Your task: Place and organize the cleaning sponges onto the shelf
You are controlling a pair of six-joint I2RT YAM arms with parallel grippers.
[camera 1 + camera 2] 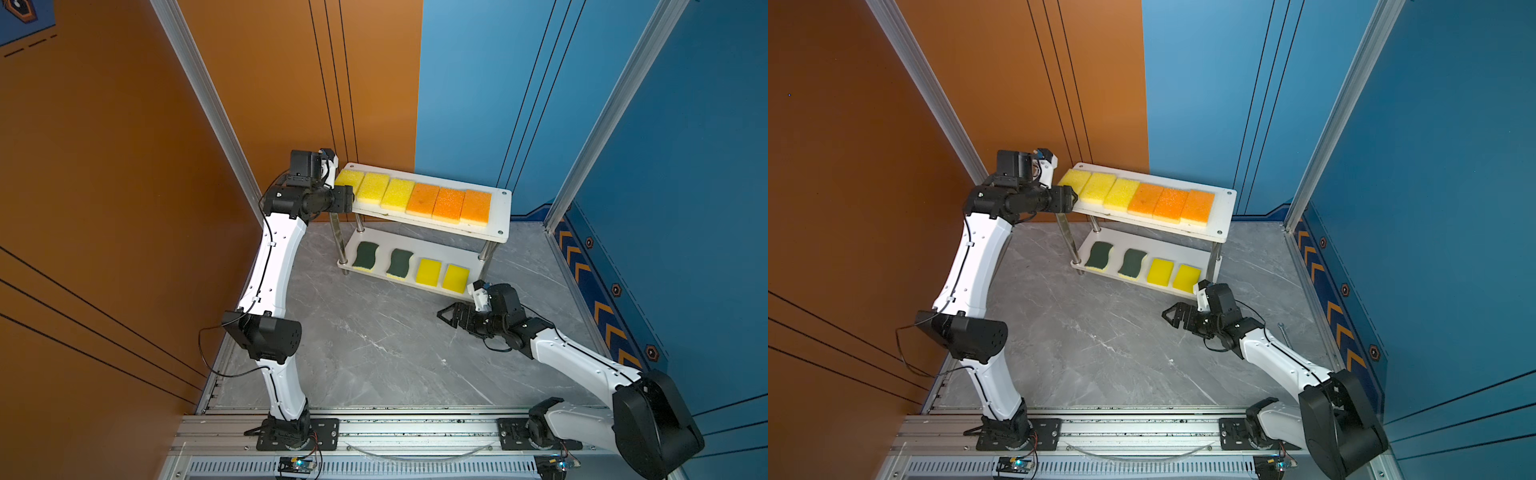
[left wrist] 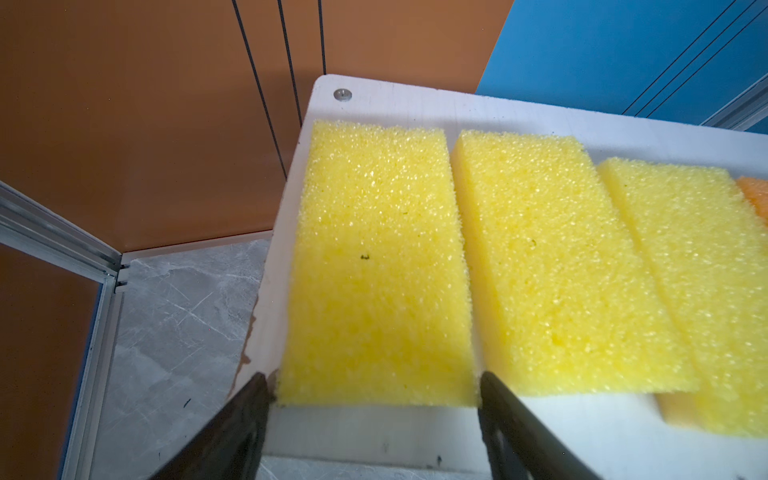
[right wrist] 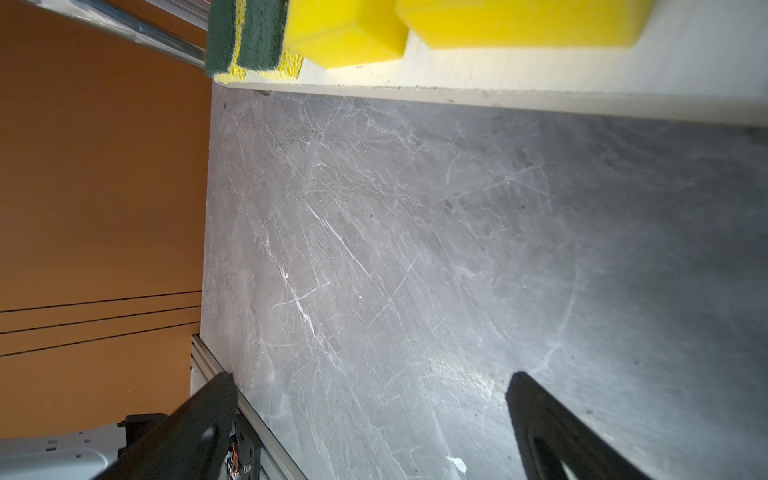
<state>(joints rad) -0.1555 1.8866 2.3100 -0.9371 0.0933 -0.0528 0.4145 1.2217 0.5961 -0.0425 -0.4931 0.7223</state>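
The shelf stands at the back of the table. Its top board carries three yellow cleaning sponges and three orange ones in a row. On the lower board lie two green wavy pads and two yellow sponges. My left gripper is at the top board's left end. In the left wrist view it stands open, a finger at each near corner of the leftmost yellow sponge, which lies flat on the board. My right gripper hovers open and empty over the table, in front of the lower board's right end.
The grey marble table spreads in front of the shelf. Orange and blue walls with aluminium posts close in the back and sides. The arms' base rail runs along the front. The lower board's edge shows in the right wrist view.
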